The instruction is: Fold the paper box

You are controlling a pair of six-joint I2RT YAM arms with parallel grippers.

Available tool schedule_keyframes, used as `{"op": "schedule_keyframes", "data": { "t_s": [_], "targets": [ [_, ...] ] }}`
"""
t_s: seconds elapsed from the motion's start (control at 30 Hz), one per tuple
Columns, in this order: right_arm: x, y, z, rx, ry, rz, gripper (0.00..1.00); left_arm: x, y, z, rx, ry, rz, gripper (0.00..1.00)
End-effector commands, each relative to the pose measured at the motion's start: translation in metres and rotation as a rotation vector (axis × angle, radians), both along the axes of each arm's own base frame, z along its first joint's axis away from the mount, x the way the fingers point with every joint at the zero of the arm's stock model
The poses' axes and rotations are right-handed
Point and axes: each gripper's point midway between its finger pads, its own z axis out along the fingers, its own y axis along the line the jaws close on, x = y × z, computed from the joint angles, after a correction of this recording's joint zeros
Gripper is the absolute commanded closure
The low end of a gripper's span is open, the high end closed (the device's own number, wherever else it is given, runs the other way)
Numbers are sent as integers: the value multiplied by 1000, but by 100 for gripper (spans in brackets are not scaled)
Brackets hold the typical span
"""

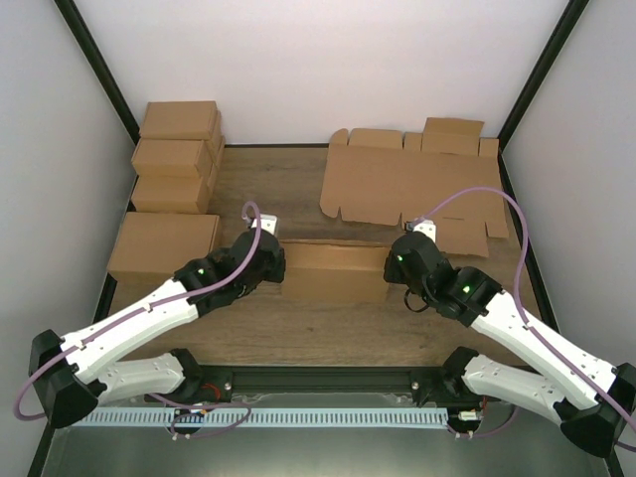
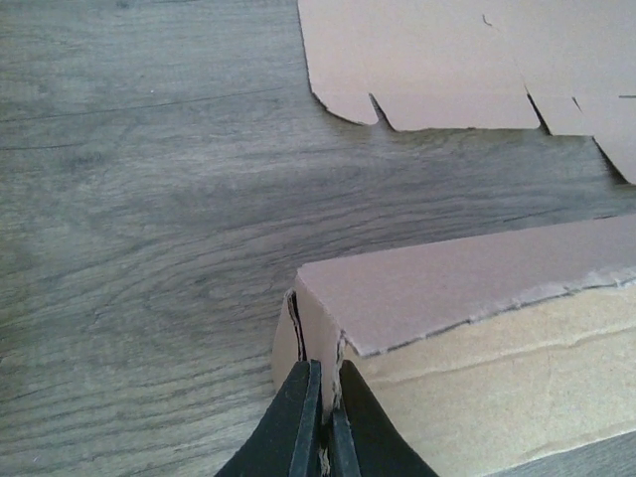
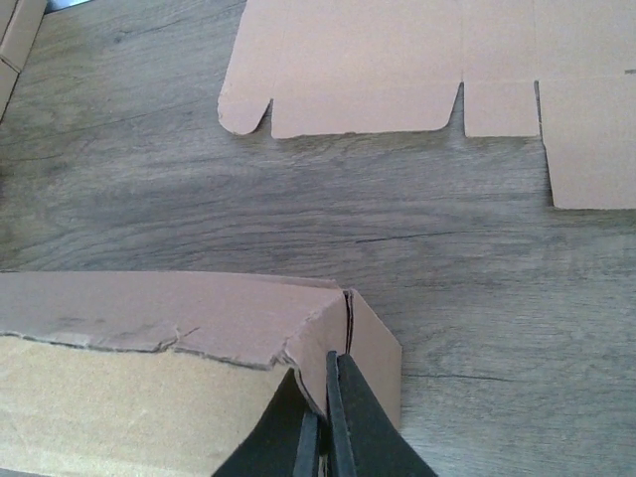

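Note:
The paper box [image 1: 333, 270], plain brown cardboard, lies in the middle of the table between my two arms, its walls folded up. My left gripper [image 1: 266, 260] is at its left end. In the left wrist view the gripper [image 2: 324, 422] is shut on the box's end wall [image 2: 316, 333], with the box [image 2: 477, 328] running off to the right. My right gripper [image 1: 397, 264] is at its right end. In the right wrist view the gripper [image 3: 323, 422] is shut on the box's end wall [image 3: 338, 333], with the box [image 3: 149, 348] running off to the left.
A flat die-cut cardboard sheet [image 1: 407, 184] lies at the back right; it also shows in the left wrist view [image 2: 467, 60] and the right wrist view [image 3: 417, 60]. Several closed brown cartons [image 1: 174, 159] are stacked at the back left. Black frame posts flank the table [image 1: 298, 328].

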Motion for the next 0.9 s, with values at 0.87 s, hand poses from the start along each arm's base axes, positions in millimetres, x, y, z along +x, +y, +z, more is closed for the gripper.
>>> {"op": "schedule_keyframes", "data": {
  "t_s": [0.87],
  "targets": [
    [-75, 1, -99, -130, 357, 14, 99, -27, 25, -54, 138, 138, -20, 96]
  ]
}}
